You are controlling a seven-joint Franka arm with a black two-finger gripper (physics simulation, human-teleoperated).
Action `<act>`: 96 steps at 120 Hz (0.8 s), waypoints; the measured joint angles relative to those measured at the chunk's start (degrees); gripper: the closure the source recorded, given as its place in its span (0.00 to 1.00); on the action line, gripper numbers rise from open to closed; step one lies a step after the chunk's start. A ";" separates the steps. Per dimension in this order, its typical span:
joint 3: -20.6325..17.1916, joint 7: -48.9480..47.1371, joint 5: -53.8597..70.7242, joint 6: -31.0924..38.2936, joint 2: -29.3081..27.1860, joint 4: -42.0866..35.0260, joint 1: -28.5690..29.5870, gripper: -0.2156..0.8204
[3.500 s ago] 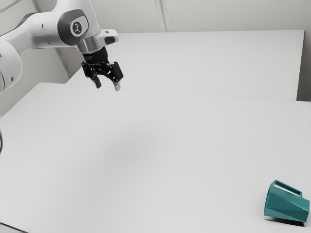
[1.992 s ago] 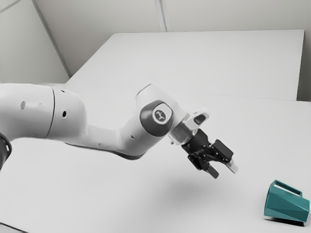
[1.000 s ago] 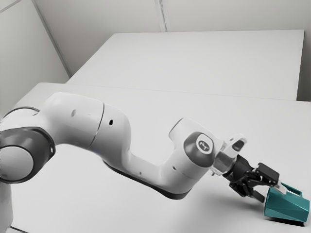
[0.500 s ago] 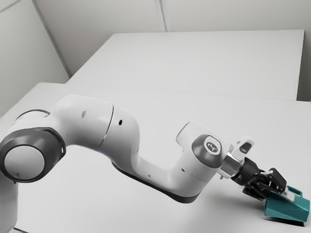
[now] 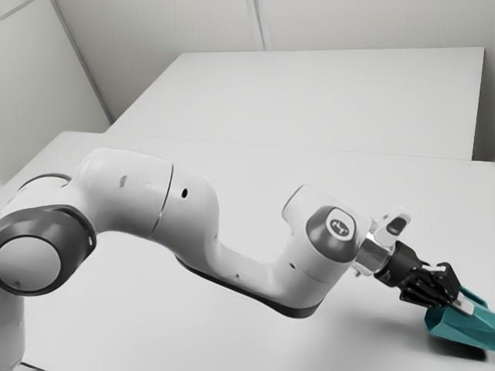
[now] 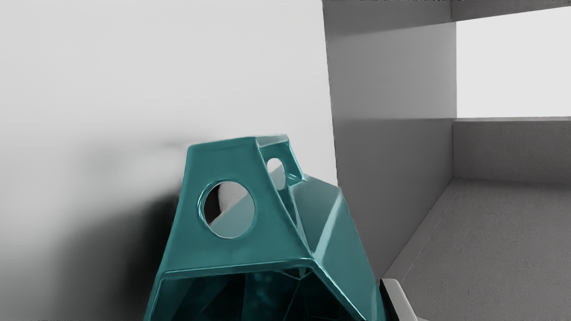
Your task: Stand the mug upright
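Teal mug (image 5: pixel 466 328), tipped, over white table (image 5: pixel 232 185), exterior view's right. Mouth toward black gripper (image 5: pixel 455 308), long axis running away from it. Jaws narrowed, apparently pinching mug's wall. Righting likely needs mouth swung upward.

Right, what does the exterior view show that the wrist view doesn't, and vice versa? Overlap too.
Exterior view: the arm's white links and the black body of the tool, reaching to the mug at that view's right edge.

Wrist view: a round hole through the mug's wall, and a bright white rectangle beyond the table's edge.

Both: the mug, not upright, its mouth toward the tool; one light fingertip against its outside; the pale table.
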 joint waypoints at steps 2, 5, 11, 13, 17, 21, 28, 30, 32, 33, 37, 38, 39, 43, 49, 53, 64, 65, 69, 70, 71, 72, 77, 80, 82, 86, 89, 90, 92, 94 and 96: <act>0.00 -0.03 0.01 0.01 -0.33 -0.11 0.00 0.94; 0.00 -0.07 0.02 0.03 -0.96 -0.30 0.00 0.94; 0.00 -0.18 0.01 -0.01 -2.63 -0.92 0.03 0.95; 0.00 -0.22 -0.01 -0.03 -3.41 -1.31 0.09 0.95; 0.01 -0.29 -0.02 -0.11 -5.13 -2.16 0.39 0.95; 0.10 -0.35 0.08 -0.23 -7.20 -3.29 0.94 0.95; 0.44 -0.46 0.63 -0.47 -11.16 -6.08 2.29 0.95; 0.53 -0.49 0.80 -0.59 -12.19 -6.95 2.68 0.95; 0.60 -0.52 1.02 -0.70 -13.19 -7.76 3.12 0.95; 0.62 -0.54 1.26 -0.75 -13.67 -8.16 3.36 0.95; 0.69 -0.63 2.59 -0.98 -15.07 -9.30 4.38 0.95; 0.71 -0.66 3.10 -1.08 -15.32 -9.51 4.70 0.95; 0.76 -0.68 3.64 -1.20 -15.56 -9.68 5.01 0.95; 1.58 -0.79 6.17 -1.85 -16.47 -10.13 5.94 0.96; 4.45 -1.06 11.37 -3.71 -17.72 -10.34 6.53 0.96; 6.69 -1.35 15.64 -5.41 -18.59 -10.18 6.84 0.96; 12.68 -2.37 27.08 -11.43 -20.70 -9.22 7.18 0.96; 13.20 -2.46 27.99 -12.04 -20.88 -9.13 7.18 0.96; 14.94 -2.81 31.36 -14.34 -21.53 -8.89 7.34 0.96; 15.37 -2.89 32.19 -14.88 -21.70 -8.85 7.35 0.96; 15.77 -2.97 32.97 -15.42 -21.85 -8.82 7.36 0.96; 16.15 -3.05 33.71 -15.96 -21.99 -8.79 7.38 0.96; 17.99 -3.43 37.04 -18.54 -22.61 -8.69 7.39 0.96; 18.90 -3.64 39.00 -19.95 -23.08 -8.58 7.45 0.96; 19.50 -3.78 40.29 -20.88 -23.36 -8.33 7.46 0.96; 20.67 -4.03 42.75 -22.75 -23.71 -7.81 7.49 0.96; 21.70 -4.20 44.54 -24.10 -23.87 -7.52 7.41 0.96; 22.03 -4.26 45.09 -24.52 -23.90 -7.45 7.42 0.96; 22.60 -4.37 46.12 -25.35 -23.96 -7.33 7.51 0.96; 23.19 -4.47 47.14 -26.14 -24.03 -7.25 7.57 0.96; 23.85 -4.57 48.10 -26.86 -24.07 -7.17 7.56 0.96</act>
